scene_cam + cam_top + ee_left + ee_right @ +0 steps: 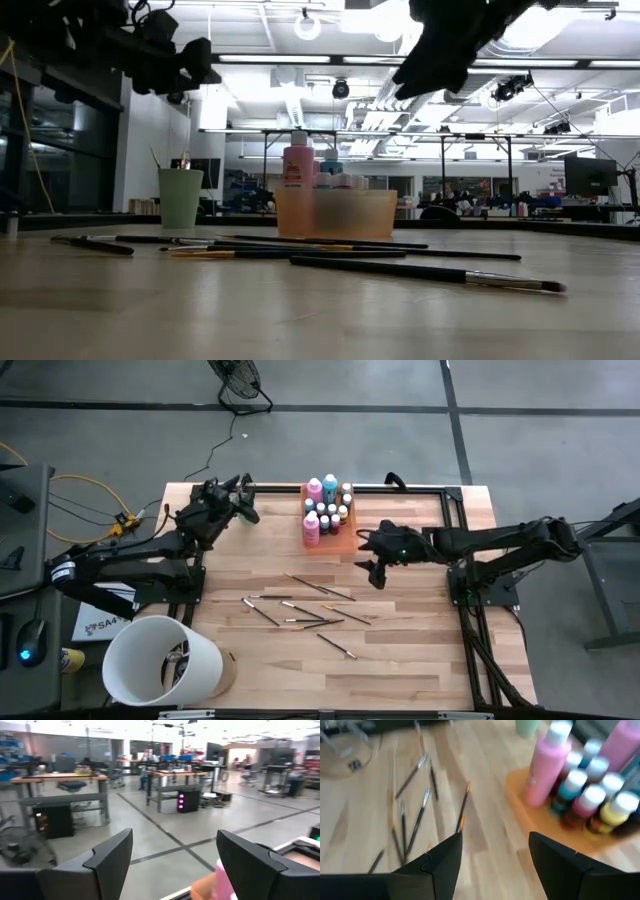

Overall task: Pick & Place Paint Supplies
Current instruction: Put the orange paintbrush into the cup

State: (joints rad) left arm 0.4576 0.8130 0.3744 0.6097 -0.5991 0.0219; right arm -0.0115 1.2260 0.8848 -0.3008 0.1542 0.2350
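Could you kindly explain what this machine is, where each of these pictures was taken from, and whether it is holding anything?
These are two robot arms at a wooden table. One picture looks straight down, one looks level across the tabletop, and two come from cameras on the wrists. The left end effector hangs open near the table's far edge. The right end effector hovers open, empty, beside the orange tray of paint bottles. Thin brushes lie scattered on the wood. A white bucket shows at the near left corner.

Both arms matte black w/ chunky jointed links, left arm (pixel 130 560) has white label near base, right arm (pixel 500 545) shows tiny green LED by wrist, fingers (pixel 440 865) wedge-shaped dark plastic.
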